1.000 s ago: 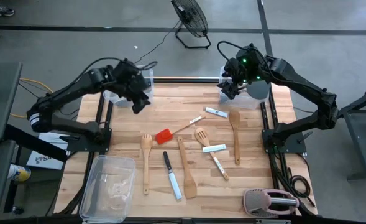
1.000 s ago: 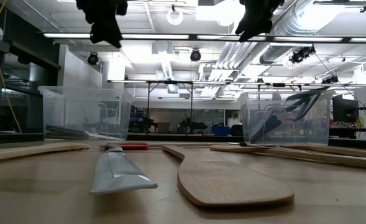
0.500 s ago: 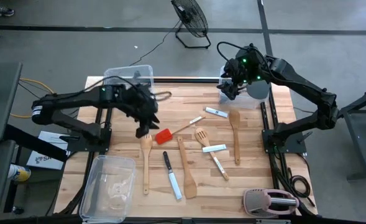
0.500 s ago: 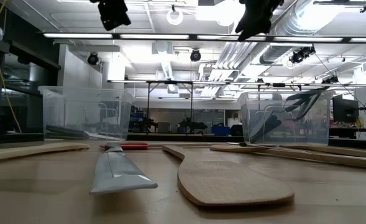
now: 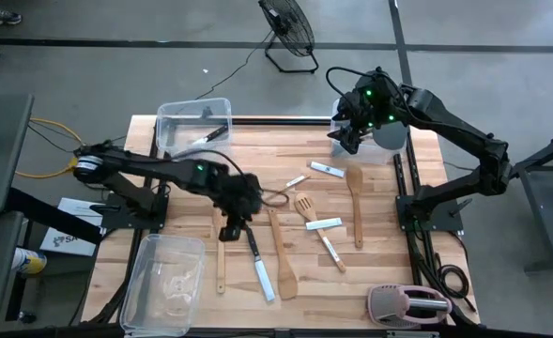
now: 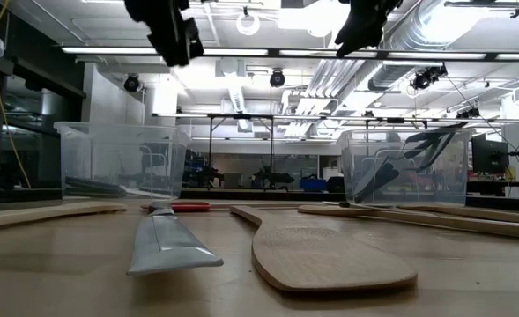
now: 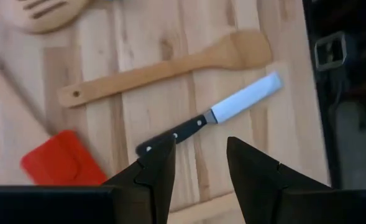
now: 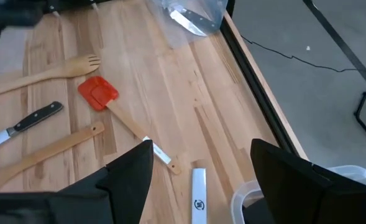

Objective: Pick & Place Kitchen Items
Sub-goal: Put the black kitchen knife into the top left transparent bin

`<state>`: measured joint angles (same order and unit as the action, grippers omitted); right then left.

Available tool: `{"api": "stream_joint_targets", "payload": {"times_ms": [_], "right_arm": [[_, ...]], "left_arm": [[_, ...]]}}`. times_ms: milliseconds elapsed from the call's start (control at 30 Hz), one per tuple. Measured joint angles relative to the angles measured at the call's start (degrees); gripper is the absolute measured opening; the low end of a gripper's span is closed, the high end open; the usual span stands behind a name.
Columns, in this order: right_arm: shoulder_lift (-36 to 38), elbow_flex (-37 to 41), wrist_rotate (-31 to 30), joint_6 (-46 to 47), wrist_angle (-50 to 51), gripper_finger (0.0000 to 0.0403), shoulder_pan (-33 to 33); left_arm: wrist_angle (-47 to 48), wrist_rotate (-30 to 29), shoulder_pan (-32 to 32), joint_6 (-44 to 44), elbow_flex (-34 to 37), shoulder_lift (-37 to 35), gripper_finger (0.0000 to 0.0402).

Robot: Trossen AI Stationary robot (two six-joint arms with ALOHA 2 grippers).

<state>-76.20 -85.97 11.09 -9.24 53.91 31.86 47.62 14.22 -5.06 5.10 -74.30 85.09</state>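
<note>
Kitchen items lie flat on the wooden table (image 5: 389, 235). In the middle are a black-handled knife (image 7: 207, 121), a wooden spoon (image 7: 170, 65) and a red spatula (image 7: 61, 158). A forked turner (image 5: 304, 205), two pale bars and another wooden spoon (image 5: 355, 202) lie further right. My left gripper (image 7: 200, 162) hovers open above the knife's handle, clear of it, and also shows from overhead (image 5: 234, 223). My right gripper (image 8: 201, 168) hangs open over the table's far right corner (image 5: 347, 133), empty.
Two clear bins stand at the back: one at far left (image 5: 193, 122) with a utensil inside, one at far right (image 6: 404, 167) holding dark utensils. An empty clear bin (image 5: 163, 282) sits at near left. A pink-and-grey toaster (image 5: 407, 305) stands at near right.
My left gripper has swung from above the far-left bin toward the table's middle and near edge. It has sunk lower and now hangs over the knife and red spatula. Its fingers' gap looks unchanged. The utensils have not moved.
</note>
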Motion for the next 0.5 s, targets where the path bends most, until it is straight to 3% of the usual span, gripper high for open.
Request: {"api": "stream_joint_targets", "payload": {"times_ms": [333,500], "right_arm": [[0.0,0.0,-0.2,0.2,0.3,0.0261,0.0],[0.0,0.0,-0.3,0.4,0.9,0.0261,0.0]], "left_arm": [[-1.7,-1.7,-3.7,-20.3,0.0,10.5,0.0146],[-1.5,-3.2,-4.5,-32.6,0.0,13.6,0.0183]]}}
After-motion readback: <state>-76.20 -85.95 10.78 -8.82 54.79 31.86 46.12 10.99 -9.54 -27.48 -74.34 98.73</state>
